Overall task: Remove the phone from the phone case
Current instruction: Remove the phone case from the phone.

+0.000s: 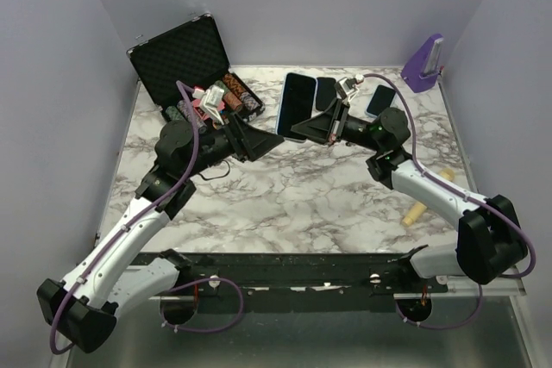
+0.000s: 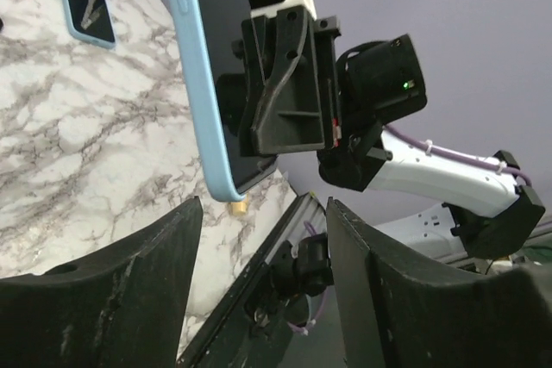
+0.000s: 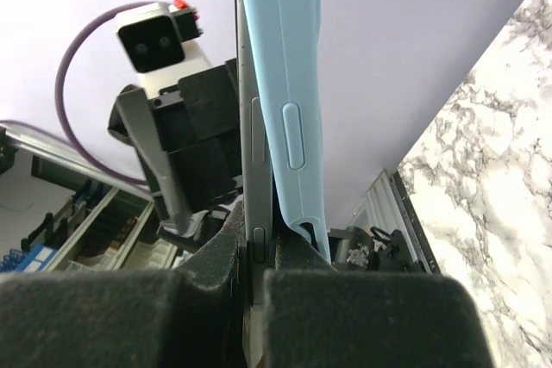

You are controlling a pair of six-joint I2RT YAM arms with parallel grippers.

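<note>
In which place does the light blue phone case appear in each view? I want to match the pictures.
Top external: phone case, upright at centre rear, between the arms' ends.
Left wrist: phone case, a tall edge-on strip, upper left of centre.
Right wrist: phone case, edge-on, top centre.
Shared landmark: marble table, in all three views.

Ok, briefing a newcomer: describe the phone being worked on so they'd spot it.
Look at the far middle of the marble table, between the open black case and purple stand: a phone in a light blue case. Unlike the flat phones nearby, it is clamped in the right gripper.
</note>
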